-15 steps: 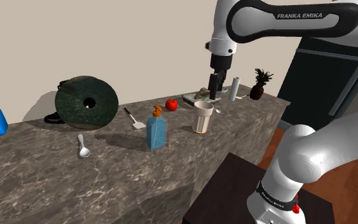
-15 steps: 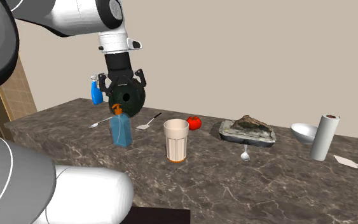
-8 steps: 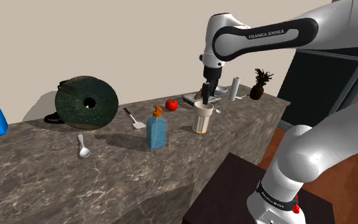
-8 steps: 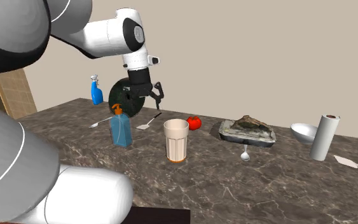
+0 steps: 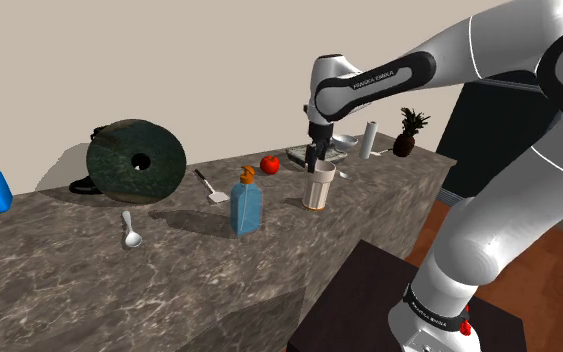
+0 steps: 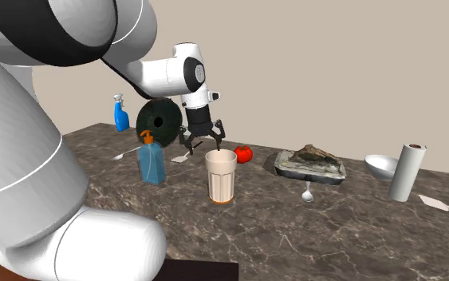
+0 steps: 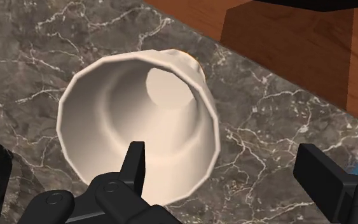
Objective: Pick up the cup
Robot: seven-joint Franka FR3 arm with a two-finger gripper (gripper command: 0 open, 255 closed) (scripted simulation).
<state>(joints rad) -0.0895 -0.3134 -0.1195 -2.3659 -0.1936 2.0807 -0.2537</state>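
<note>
1. Shoulder view: your gripper (image 5: 315, 163) hangs right over the cup (image 5: 319, 190), fingers pointing down at its rim. The cup stands upright on the dark marbled counter (image 5: 169, 275), near the edge that faces the stand. A blue soap bottle (image 5: 246, 205) stands near it on this view's left, and a tomato (image 5: 269, 164) lies behind the two.
2. Second exterior view: your jaws are spread wide and hold nothing. The gripper (image 6: 203, 146) sits at about rim height, with one fingertip at the rim of the cup (image 6: 221, 177) and the other out toward this view's left. The cup is pale with an orange foot. The soap bottle (image 6: 152, 162) is on its left and the tomato (image 6: 243, 153) just behind it. A tray (image 6: 310, 168) lies farther right, with a spoon (image 6: 308, 192) in front of it.
3. Wrist view: you look straight down into the cup (image 7: 139, 114). One of the fingers (image 7: 135, 167) is over the cup's mouth and the other is out over the counter (image 7: 260, 121). That puts the cup's wall between them in the gripper (image 7: 225, 162), and nothing is clasped. A wood floor (image 7: 285, 44) shows past the counter's edge.
</note>
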